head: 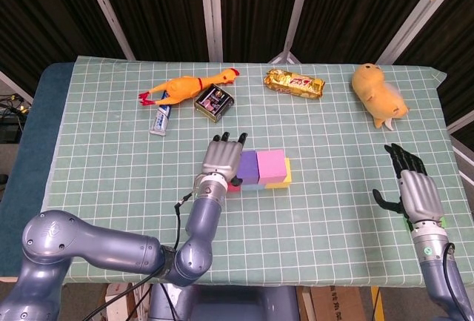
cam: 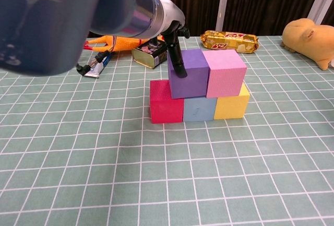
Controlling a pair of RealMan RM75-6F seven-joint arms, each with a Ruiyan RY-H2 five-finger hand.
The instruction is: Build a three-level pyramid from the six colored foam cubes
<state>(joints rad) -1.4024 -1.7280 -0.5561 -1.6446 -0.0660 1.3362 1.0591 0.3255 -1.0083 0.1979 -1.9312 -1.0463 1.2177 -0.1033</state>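
1. Foam cubes, mid-counter: a two-level stack. Bottom row, left to right in the chest view: red cube (cam: 166, 102), light blue cube (cam: 199, 109), yellow cube (cam: 231, 103), set side by side and touching.
2. Upper row: purple cube (cam: 189, 73) and pink cube (cam: 225, 72), touching each other. The purple cube straddles the red and blue cubes; the pink cube sits over the blue and yellow cubes. All faces are plain, matte and square-edged. A sixth cube cannot be made out in either view.
3. Left hand (head: 222, 159): beside the stack's left end, fingers extended; one dark fingertip (cam: 179, 61) lies against the purple cube's left front face. It holds nothing.
4. Right hand (head: 415, 189): well apart from the stack, near the counter's right edge, fingers spread, nothing in it.
5. Counter (head: 333, 217): covered by a green gridded mat.
6. Far side of the counter: rubber chicken (head: 189, 86), tube (head: 161, 119), small dark tin (head: 214, 103), gold snack packet (head: 295, 83), yellow plush toy (head: 378, 94).
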